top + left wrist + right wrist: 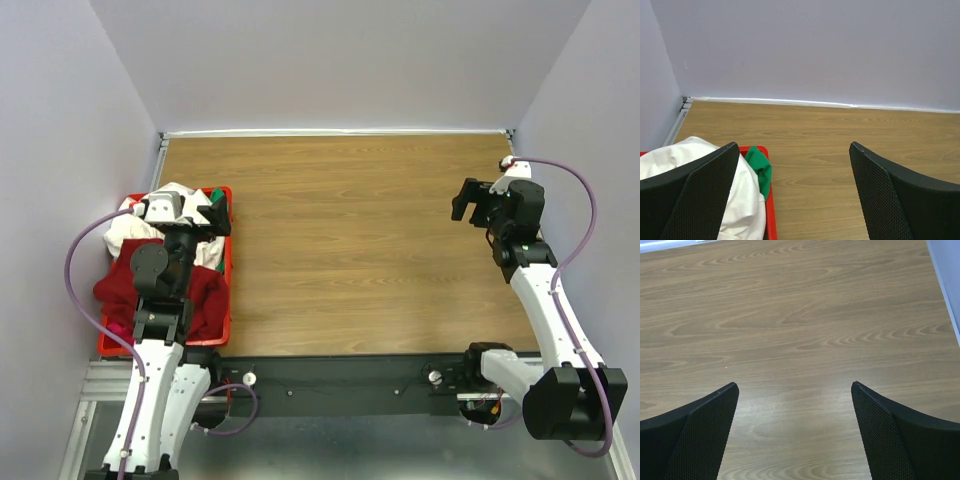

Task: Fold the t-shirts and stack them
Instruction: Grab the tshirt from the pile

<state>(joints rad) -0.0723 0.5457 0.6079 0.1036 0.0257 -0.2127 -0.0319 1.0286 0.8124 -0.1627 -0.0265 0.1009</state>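
Wide open and empty, the left fingers (705, 195) are hovering over the white shirt (747, 200), the right fingers (695, 435) idling. First pickup is looming, needing a descent and pinch.

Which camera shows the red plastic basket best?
Top external view: the red plastic basket shows its whole right rim at the table's left edge, though the left arm covers part. Left wrist view catches only one corner; right wrist view, none.
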